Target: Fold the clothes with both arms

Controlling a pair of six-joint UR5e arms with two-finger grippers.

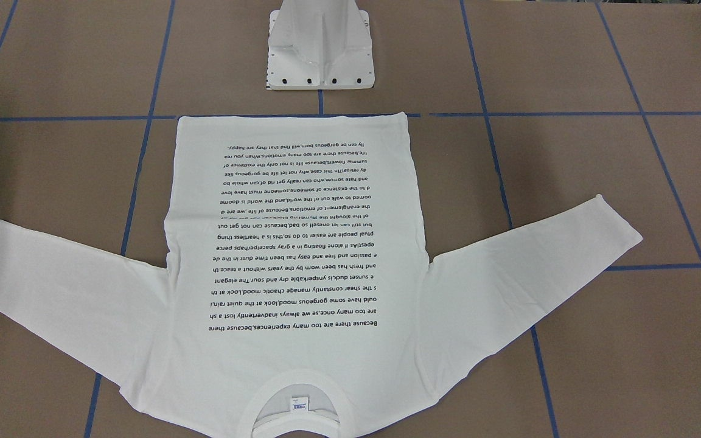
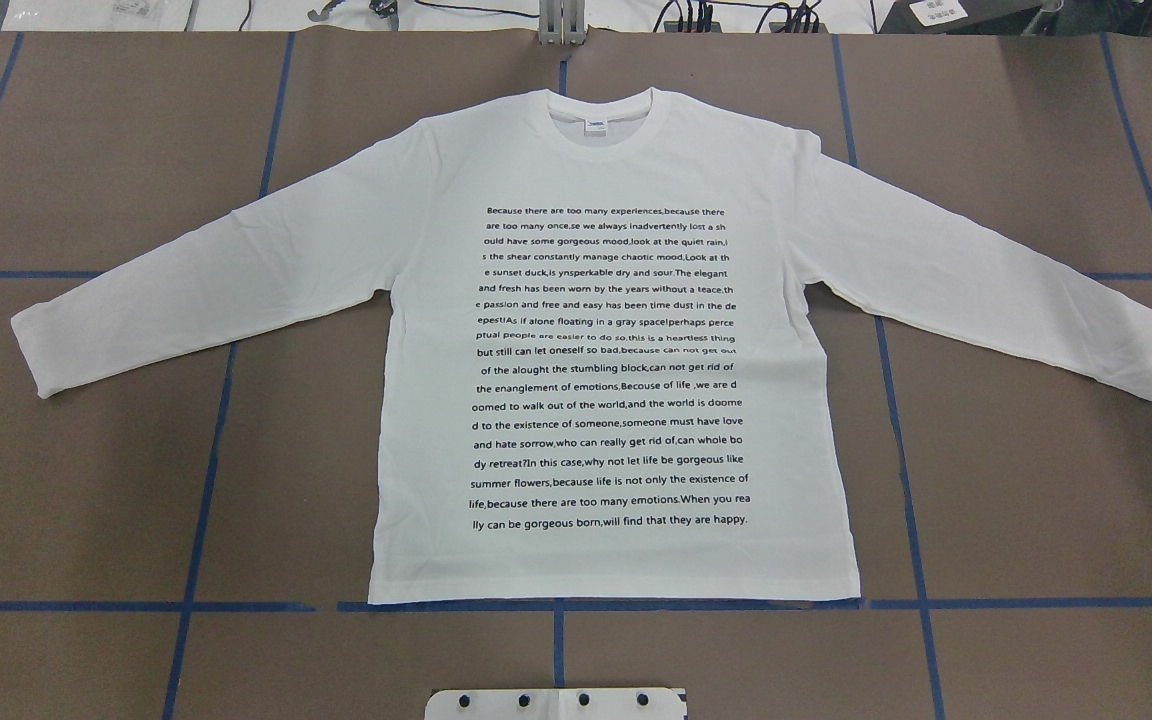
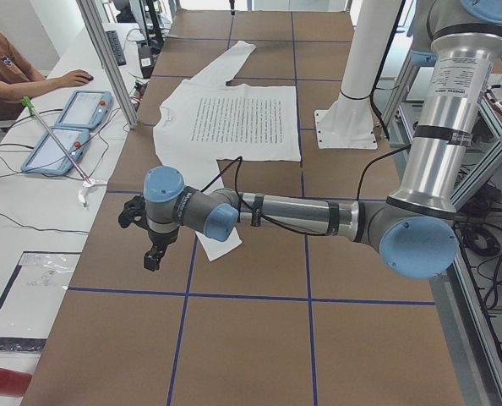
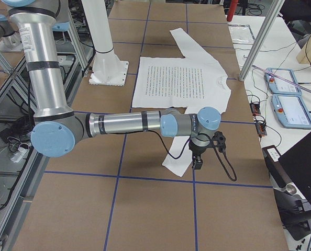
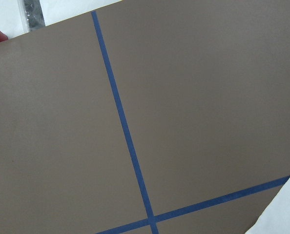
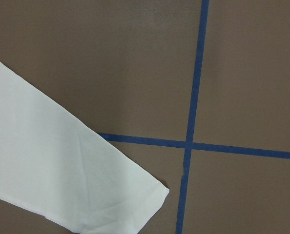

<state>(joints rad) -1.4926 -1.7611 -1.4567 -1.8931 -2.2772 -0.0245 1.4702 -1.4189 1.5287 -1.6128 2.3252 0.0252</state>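
We are at the very start: the T-shirt (image 2: 616,340) lies flat on the table (image 2: 86,500), print side up, both sleeves spread wide, and no fold has been made. We judge the step in hand to be the approach to the two sleeve ends.

The left tool (image 3: 152,258) hangs above bare table, clear of the cloth. Its wrist camera sees mostly brown surface and a blue tape cross (image 5: 152,218), with only a sliver of white, probably the left cuff (image 5: 286,214), at the lower right corner of the view. The cuff thus sits just off to one side of the tool, not beneath it.

The right tool (image 4: 197,162) hovers close to the right cuff (image 6: 135,195). In its wrist view the cuff lies below and to the left of centre, so the tool is beside the cuff rather than over it.

Neither tool shows in the overhead, front or wrist views, so we cannot tell whether their jaws stand apart or together. Neither touches the shirt.

Next, we think each tool must shift sideways over its cuff, come down with jaws parted, and pinch the sleeve end. The cloth is thin and lies tight against the table, so the fingertips will need to catch the edge itself.
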